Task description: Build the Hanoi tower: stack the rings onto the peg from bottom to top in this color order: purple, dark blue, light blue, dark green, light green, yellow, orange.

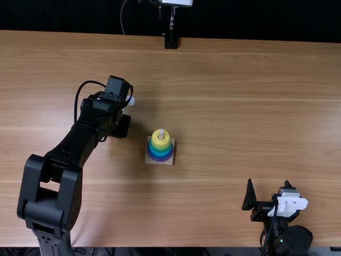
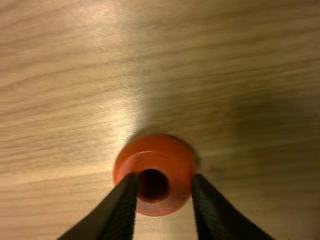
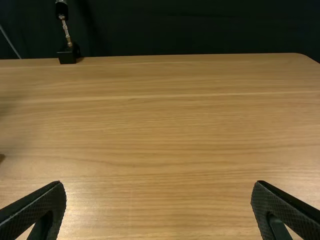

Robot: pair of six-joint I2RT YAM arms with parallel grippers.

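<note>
From above, a light brown wooden worktop (image 1: 229,101). The left arm (image 1: 68,140) leans in from the near edge, its elbow raised, and covers part of the wood beneath it. A black cable (image 1: 77,98) loops beside its wrist. The left tool (image 1: 121,127) points down, near the tower base.

In the left wrist view, the orange ring (image 2: 170,162) is close to the wood, its dark hole facing up, with the left tool right at it. I cannot tell whether the left tool has it clenched. A soft shadow falls beside the ring on the wood.

Just to the right of the left tool in the top view is the square wooden base (image 1: 151,160), with a pale peg (image 1: 161,133) upright on it. The stack (image 1: 155,145) around the peg shows purple lowest, then blue, then green tones, with yellow on top; the peg's tip pokes out above the yellow. Nothing lies over the tip.

The right tool (image 1: 268,186) is released, its two fingers spread wide, holding nothing; it is low over the near edge, well apart from the stack.

At the far edge stands a thin metal post (image 1: 172,18) on a black block (image 1: 171,41), with a dark curtain (image 1: 256,20) behind.
</note>
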